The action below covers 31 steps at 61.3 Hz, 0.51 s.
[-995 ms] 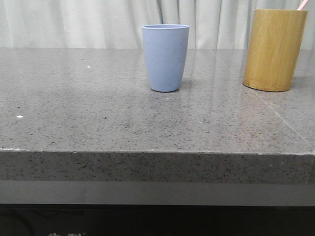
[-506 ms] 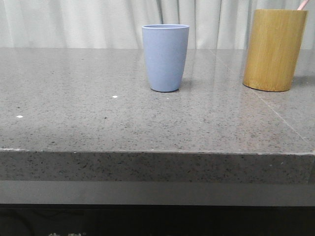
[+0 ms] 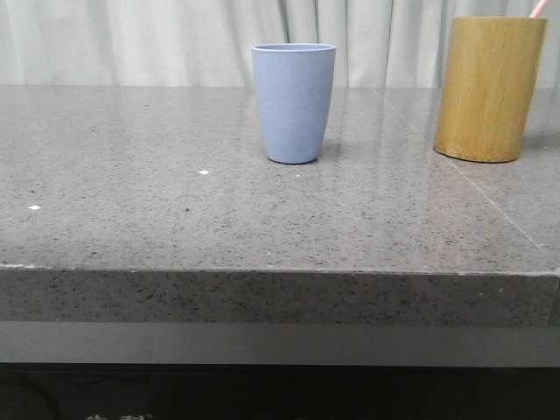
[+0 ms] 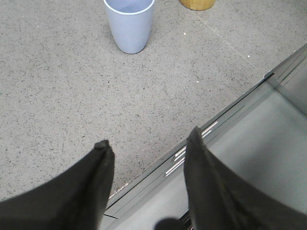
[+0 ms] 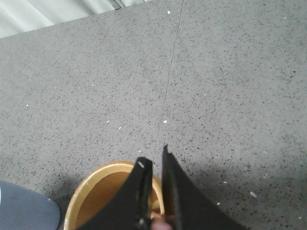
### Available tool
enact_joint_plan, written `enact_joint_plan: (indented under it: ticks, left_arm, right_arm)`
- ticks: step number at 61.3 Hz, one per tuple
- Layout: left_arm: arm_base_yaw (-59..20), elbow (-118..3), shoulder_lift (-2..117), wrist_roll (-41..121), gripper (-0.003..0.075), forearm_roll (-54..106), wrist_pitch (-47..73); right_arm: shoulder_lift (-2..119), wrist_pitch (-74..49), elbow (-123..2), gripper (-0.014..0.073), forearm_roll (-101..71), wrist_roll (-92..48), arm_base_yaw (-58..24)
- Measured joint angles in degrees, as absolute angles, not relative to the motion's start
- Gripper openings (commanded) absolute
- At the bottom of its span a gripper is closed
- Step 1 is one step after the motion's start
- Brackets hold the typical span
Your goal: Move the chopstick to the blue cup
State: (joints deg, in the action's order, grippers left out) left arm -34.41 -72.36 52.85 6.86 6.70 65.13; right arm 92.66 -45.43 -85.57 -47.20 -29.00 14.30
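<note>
Chopstick sitting in the bamboo holder, right gripper (image 5: 156, 155) over it.
I'm seeing the thin pale pink chopstick (image 3: 539, 9) poking from the yellow-brown bamboo cylinder (image 5: 108, 194) beneath my nearly closed, empty-looking right fingers; my left gripper (image 4: 146, 143) is gaping, matte pale blue tapered cup (image 4: 129, 24) ahead of it.

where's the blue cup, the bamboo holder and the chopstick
blue cup (image 3: 294, 105): front view, middle of its outer wall
bamboo holder (image 3: 488, 92): front view, middle of its side
chopstick (image 3: 538, 9): front view, pink tip sticking out above the holder's rim
</note>
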Motion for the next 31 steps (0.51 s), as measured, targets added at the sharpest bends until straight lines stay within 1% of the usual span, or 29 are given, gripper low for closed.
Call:
enact_joint_plan:
  ticks: [14, 31]
  left_arm:
    - [-34.41, -72.36, 52.85, 6.86, 0.0345, 6.7, 64.97]
    - [-34.41, -72.36, 52.85, 6.86, 0.0345, 6.7, 64.88]
  right_arm:
    - [91.91, -46.24, -87.13, -0.0069, -46.67, -29.47, 14.3]
    - [85.66, -55.41, -98.89, -0.0066, -40.46, -30.41, 14.3]
